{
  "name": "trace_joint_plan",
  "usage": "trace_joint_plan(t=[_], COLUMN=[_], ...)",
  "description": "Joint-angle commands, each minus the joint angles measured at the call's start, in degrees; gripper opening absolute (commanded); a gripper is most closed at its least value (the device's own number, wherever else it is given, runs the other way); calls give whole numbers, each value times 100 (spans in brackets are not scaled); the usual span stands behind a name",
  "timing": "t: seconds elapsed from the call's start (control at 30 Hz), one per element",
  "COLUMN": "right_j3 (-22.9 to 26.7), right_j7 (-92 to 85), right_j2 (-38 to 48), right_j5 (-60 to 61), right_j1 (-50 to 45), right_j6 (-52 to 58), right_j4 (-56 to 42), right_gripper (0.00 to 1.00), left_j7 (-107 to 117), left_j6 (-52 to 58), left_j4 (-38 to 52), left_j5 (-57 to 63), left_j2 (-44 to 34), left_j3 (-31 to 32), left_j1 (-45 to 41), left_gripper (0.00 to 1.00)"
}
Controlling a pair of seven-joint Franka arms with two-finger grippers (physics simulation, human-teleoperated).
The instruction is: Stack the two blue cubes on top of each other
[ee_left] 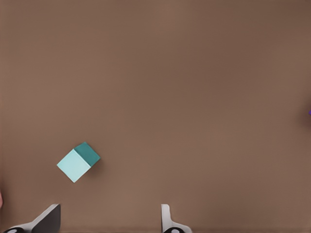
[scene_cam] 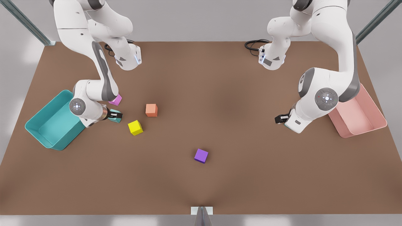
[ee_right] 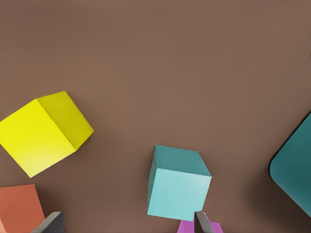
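One teal cube (ee_right: 179,187) lies on the brown table beside the teal bin, seen in the front view (scene_cam: 117,116) at the left. My right gripper (ee_right: 127,225) hangs low over it, open, with the cube just inside one finger (ee_right: 201,222); in the front view that gripper (scene_cam: 114,115) is at the cube. The second teal cube (ee_left: 77,161) sits alone near the pink bin, at the front view's right, mostly hidden there under the arm. My left gripper (ee_left: 108,223) is open above the table, the cube lying ahead of its fingers and apart from them.
A yellow cube (scene_cam: 135,127), an orange cube (scene_cam: 151,110) and a pink cube (scene_cam: 116,100) crowd around the right gripper. A purple cube (scene_cam: 201,155) lies mid-table near the front. The teal bin (scene_cam: 47,142) stands at the left edge, a pink bin (scene_cam: 361,130) at the right.
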State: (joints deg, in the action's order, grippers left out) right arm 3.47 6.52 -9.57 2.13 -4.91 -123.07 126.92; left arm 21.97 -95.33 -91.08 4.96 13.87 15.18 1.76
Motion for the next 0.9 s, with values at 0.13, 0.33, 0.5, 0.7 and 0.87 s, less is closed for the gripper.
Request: trace_joint_plan(t=[0.13,0.33,0.5,0.7,0.87], right_j3=[-5,-5,-5,-5,-13], right_j7=[447,411,411,420,411], right_j2=[25,-10,-141,-379,-757], right_j5=[85,85,94,94,296], right_j1=[324,394,421,465,456], right_j6=[-1263,-1448,-1747,-2107,-2300], right_j4=[482,834,1010,1177,1168], right_gripper=[100,100,100,100,100], left_j7=[167,167,167,167,167], left_j6=[129,173,173,173,173], left_j4=[3,3,3,3,3], left_j5=[5,5,5,5,5], left_j2=[-7,-7,-7,-7,-7], left_j3=[3,12,12,12,12], left_j1=[0,-9,-9,-9,-9], left_gripper=[100,100,100,100,100])
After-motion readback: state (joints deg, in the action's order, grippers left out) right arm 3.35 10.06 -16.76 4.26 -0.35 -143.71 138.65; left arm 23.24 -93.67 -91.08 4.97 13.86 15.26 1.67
